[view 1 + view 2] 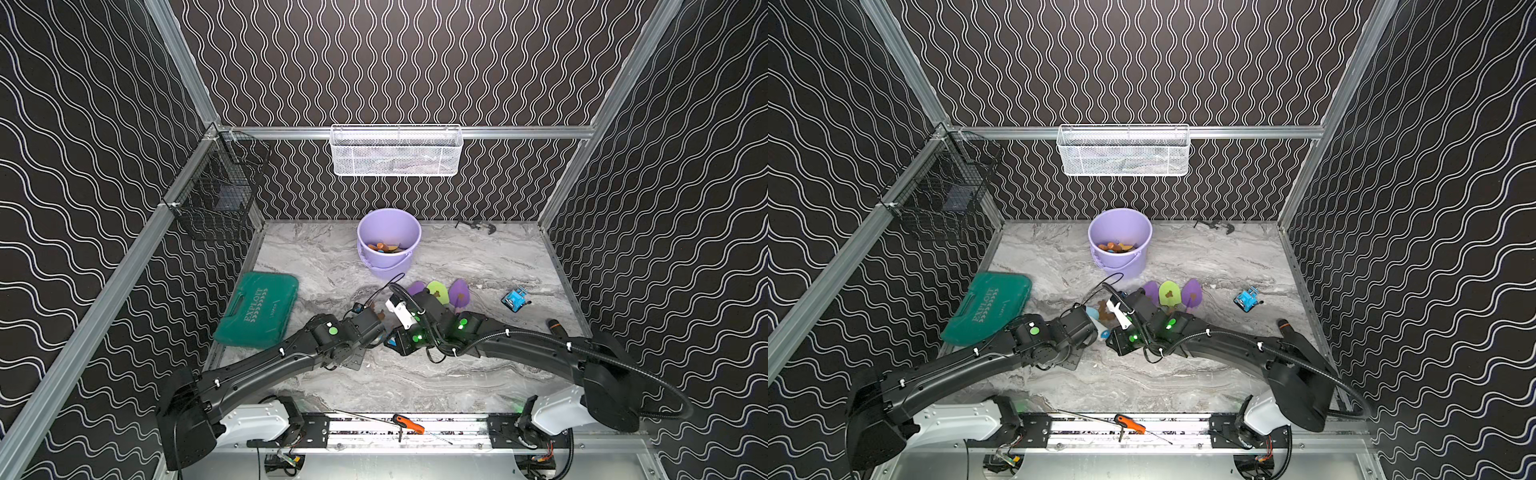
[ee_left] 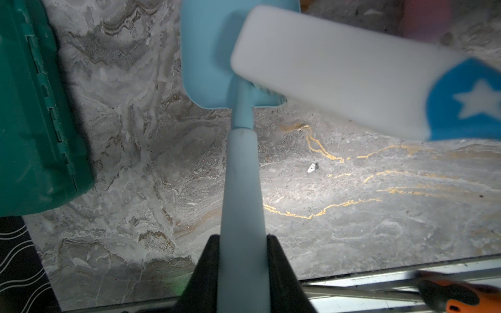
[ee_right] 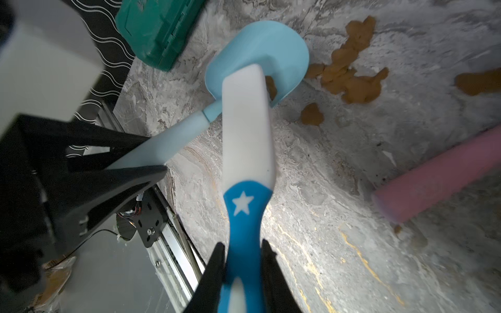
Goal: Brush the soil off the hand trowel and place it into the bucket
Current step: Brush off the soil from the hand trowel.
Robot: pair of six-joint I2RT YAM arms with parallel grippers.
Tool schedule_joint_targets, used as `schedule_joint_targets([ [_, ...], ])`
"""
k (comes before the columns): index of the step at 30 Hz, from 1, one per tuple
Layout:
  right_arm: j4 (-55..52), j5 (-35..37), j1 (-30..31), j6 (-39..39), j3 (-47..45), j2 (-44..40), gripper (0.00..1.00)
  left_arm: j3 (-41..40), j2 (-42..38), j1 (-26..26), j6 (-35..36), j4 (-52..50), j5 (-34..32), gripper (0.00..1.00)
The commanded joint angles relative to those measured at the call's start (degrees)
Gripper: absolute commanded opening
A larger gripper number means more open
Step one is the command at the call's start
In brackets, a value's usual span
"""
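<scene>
The left gripper point(image 2: 242, 238) is clamped on the pale blue plastic hand trowel point(image 2: 208, 54), held over the grey marble tabletop point(image 2: 352, 230) before the round lilac plastic bucket point(image 1: 384, 266)
A brown soil clump point(image 3: 271, 86) in its blade is shown only in the right wrist view, beside the white-and-blue brush point(image 3: 246, 130) pinched by the right gripper point(image 3: 242, 244)

Bare marble point(image 1: 332, 270) between green case point(image 1: 259, 309) and trowels point(image 1: 435, 289) reaches the bucket point(image 1: 388, 226).
</scene>
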Motion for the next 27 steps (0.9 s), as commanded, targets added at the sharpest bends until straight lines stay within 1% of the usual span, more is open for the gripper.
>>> schedule_joint_targets([
  [1, -4.4, 8.8, -0.3, 0.3, 3.2, 2.1, 0.0, 0.2, -0.1, 0.3, 0.0, 1.5, -1.1, 0.0],
  [4, -5.9, 14.8, -0.9, -0.6, 5.8, 3.5, 0.0, 0.2, 0.0, 0.3, -0.1, 1.3, -1.2, 0.0],
  [8, -6.0, 15.9, -1.7, -1.9, 8.4, 4.6, 0.0, 0.3, 0.7, 0.3, -0.1, 1.2, -1.3, 0.0],
  [14, -3.1, 10.7, -1.7, -2.6, 7.3, 0.3, 0.0, 0.3, 1.0, 0.3, -0.1, 1.3, -1.2, 0.0],
  [18, 1.6, 0.9, -1.6, -2.0, 3.1, -3.3, 0.0, 0.4, 0.9, 0.3, -0.2, 1.1, -1.2, 0.0],
  [19, 1.9, -1.6, -1.5, -1.9, 2.5, -3.1, 0.0, 0.3, 0.6, 0.3, -0.2, 1.2, -1.2, 0.0],
  [22, 2.7, -5.9, -1.1, -2.1, 1.6, -1.2, 0.0, 0.3, 0.6, 0.4, -0.2, 1.3, -1.2, 0.0],
  [25, 3.2, -6.3, -1.1, -2.5, 1.6, 1.2, 0.0, 0.3, 0.9, 0.3, -0.1, 1.3, -1.1, 0.0],
  [26, 2.6, -5.0, -1.2, -2.4, 1.6, 1.9, 0.0, 0.3, 0.9, 0.3, -0.1, 1.3, -1.2, 0.0],
  [27, 1.7, -2.0, -1.3, -2.2, 1.9, 2.7, 0.0, 0.2, 0.9, 0.3, -0.2, 1.3, -1.2, 0.0],
])
